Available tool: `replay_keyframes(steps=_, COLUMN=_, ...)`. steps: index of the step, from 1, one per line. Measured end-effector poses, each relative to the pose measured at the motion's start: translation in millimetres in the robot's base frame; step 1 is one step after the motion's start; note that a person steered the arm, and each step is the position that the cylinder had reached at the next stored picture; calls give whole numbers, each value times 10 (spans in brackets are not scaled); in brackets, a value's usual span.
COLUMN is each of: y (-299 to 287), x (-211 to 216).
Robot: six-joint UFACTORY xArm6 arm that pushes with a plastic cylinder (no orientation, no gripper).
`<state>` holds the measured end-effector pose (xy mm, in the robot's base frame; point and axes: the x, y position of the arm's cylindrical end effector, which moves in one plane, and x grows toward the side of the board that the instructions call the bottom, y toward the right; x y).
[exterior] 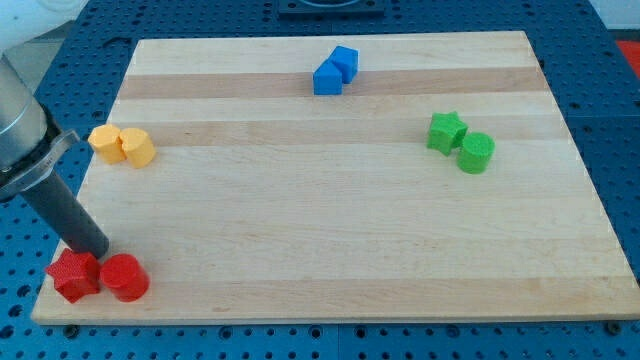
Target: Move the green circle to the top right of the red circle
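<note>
The green circle (477, 152) lies at the view's right on the wooden board, touching a green star (446, 131) just up-left of it. The red circle (124, 278) lies at the view's bottom left, next to a red star (73, 275) on its left. My tip (98, 254) stands at the bottom left, just above the gap between the red star and the red circle, close to or touching them. It is far from the green circle.
Two yellow blocks (122, 145) lie together at the view's left edge of the board (340, 230). Two blue blocks (335, 71) lie together at the top middle. The arm's grey body (20, 130) reaches in from the upper left.
</note>
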<state>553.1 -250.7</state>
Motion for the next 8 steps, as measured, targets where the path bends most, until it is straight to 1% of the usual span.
replay_keyframes(steps=1, y=590, x=-104)
replay_keyframes(steps=2, y=1595, x=-226)
replay_keyframes(steps=3, y=2782, x=-226)
replay_keyframes(steps=4, y=3839, x=-293)
replay_keyframes(steps=5, y=4642, x=-695)
replay_keyframes(steps=6, y=5008, x=-1186)
replay_keyframes(steps=7, y=4773, x=-1243)
replay_keyframes(steps=8, y=4228, x=-1232)
